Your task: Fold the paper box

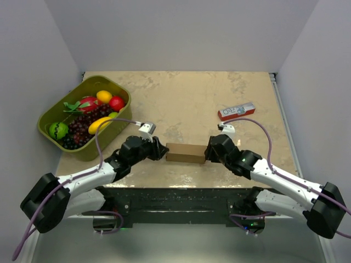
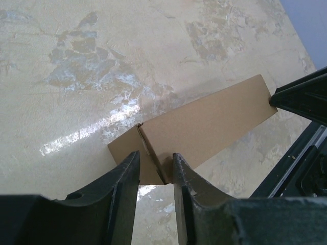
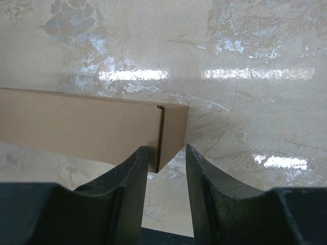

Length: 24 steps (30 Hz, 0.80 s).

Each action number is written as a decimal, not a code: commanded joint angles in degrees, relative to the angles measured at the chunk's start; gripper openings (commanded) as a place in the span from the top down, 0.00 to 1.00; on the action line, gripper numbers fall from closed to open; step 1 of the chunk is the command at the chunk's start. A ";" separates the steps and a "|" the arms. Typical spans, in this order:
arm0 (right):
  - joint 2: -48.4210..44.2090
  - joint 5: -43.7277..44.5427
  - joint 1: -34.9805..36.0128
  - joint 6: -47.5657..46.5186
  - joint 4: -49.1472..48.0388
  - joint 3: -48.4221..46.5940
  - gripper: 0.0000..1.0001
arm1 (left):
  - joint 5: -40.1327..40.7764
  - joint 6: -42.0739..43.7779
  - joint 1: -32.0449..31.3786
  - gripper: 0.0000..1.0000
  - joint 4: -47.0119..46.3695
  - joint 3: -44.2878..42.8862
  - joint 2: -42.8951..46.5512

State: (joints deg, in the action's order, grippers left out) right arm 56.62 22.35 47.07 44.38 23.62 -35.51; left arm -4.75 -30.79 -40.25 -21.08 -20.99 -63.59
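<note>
The paper box [image 1: 185, 153] is a long closed brown cardboard carton lying near the table's front edge between both arms. My left gripper [image 1: 159, 150] is at its left end. In the left wrist view the box [image 2: 204, 122] runs away to the right, and the gripper [image 2: 155, 154] stands narrowly open, its tips astride the near corner of the end flap. My right gripper [image 1: 208, 154] is at the right end. In the right wrist view the box [image 3: 87, 125] shows its end corner between the partly open gripper [image 3: 166, 148], with a gap beside the right finger.
An olive basket [image 1: 82, 149] of toy fruit stands at the left, close behind the left arm. A narrow red-and-white carton [image 1: 236, 111] lies behind the right gripper. The table's front edge and black frame [image 1: 181, 197] run just below the box.
</note>
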 commanded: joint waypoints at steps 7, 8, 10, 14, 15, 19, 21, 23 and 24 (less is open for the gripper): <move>1.21 -0.82 -0.14 0.44 3.01 1.76 0.62 | 4.40 1.96 0.26 0.53 11.68 -4.14 5.67; 1.21 -0.90 -0.14 0.44 3.01 1.76 0.62 | 4.32 1.96 0.26 0.53 11.68 -4.32 5.50; 1.21 -0.90 -0.22 0.36 2.93 1.76 0.62 | 3.96 1.87 0.26 0.53 11.59 -4.14 4.80; 1.12 -0.99 -0.22 0.36 2.84 1.84 0.62 | 2.39 0.99 0.17 0.53 8.44 -2.13 3.65; 1.21 -0.99 -0.22 0.36 2.84 1.84 0.62 | 1.86 0.38 0.26 0.53 7.73 -1.77 3.48; 1.21 -0.73 -0.22 0.27 2.84 1.93 0.62 | 1.33 -0.24 0.17 0.56 6.49 -0.89 2.43; 1.12 -0.73 -0.22 0.27 2.93 1.93 0.62 | 0.71 -0.33 0.26 0.65 7.10 -0.10 1.90; 1.21 -0.73 -0.22 0.18 2.93 1.93 0.62 | 0.62 -0.50 0.26 0.73 7.98 1.12 1.72; 1.21 -0.73 -0.22 0.18 2.93 1.93 0.62 | 0.45 -0.59 0.26 0.74 8.25 1.65 1.80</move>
State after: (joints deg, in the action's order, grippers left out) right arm 56.64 22.33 47.07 44.80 23.05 -35.29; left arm -3.49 -31.09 -40.21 -14.44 -22.55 -60.82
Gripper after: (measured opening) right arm 0.381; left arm 0.295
